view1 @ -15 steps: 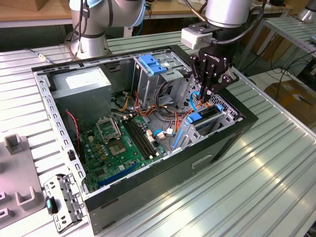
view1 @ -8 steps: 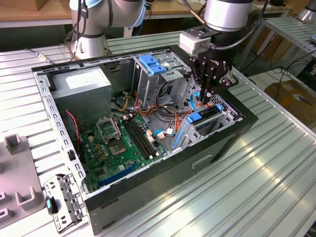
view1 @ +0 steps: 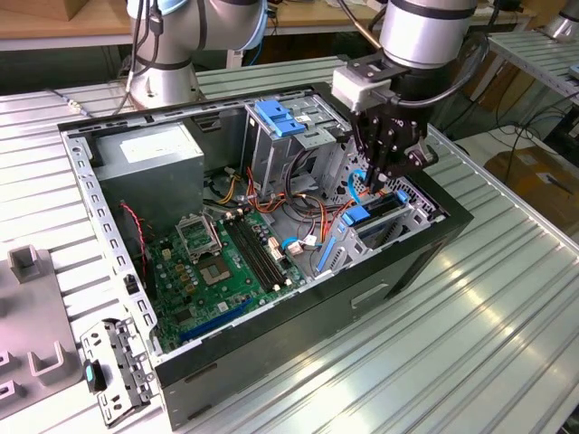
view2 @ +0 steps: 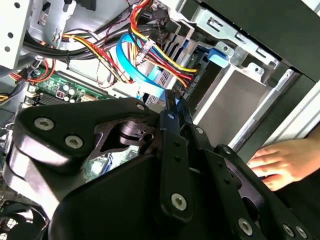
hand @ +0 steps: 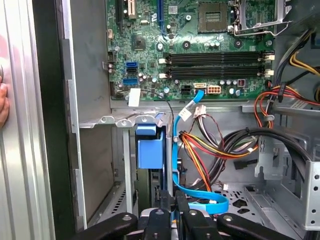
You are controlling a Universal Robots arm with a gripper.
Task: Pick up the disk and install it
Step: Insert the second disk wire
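One disk (view1: 380,215), apparently seated on edge in the case's drive bay by its blue rails, looks stiff, dense and shock-sensitive, best gripped across its flat faces, while the tool (view1: 378,177) hovers just above, fingers nearly closed and seemingly gripping a blue cable.

In the exterior view the disk (view1: 378,220) sits mostly hidden inside its bay (just a blue rail end shows); a hand (view2: 286,161) is cut off at the second wrist view's edge.
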